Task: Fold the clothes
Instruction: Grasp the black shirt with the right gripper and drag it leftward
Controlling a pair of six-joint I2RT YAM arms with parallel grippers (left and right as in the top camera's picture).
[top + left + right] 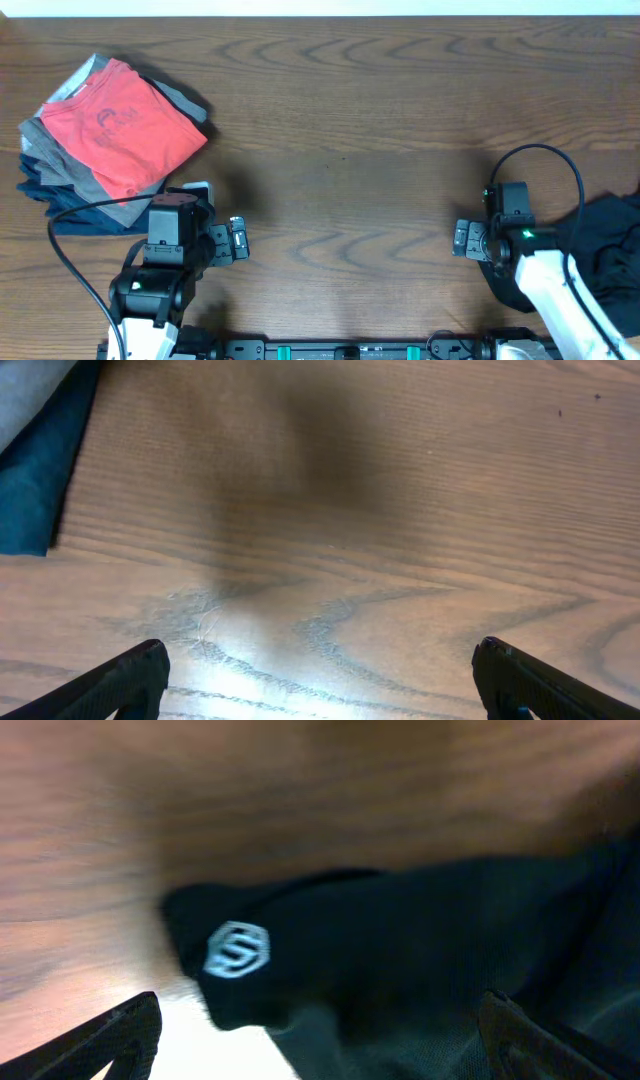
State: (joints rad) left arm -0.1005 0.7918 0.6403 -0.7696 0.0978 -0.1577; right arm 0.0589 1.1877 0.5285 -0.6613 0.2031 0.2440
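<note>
A stack of folded clothes [70, 175] lies at the far left with a red shirt [125, 125] on top. Its dark blue bottom layer shows at the upper left of the left wrist view [35, 470]. A crumpled black garment [610, 250] lies at the right edge. It covers the lower right of the right wrist view [420, 940] and has a white hexagon logo [237, 950]. My left gripper [180, 205] is open and empty over bare wood [320, 680], just right of the stack. My right gripper [510, 205] is open [320, 1035] over the black garment's left edge and holds nothing.
The brown wooden table [340, 130] stretches between the stack and the black garment. A black cable [545, 155] loops above the right arm. The arm bases stand at the front edge.
</note>
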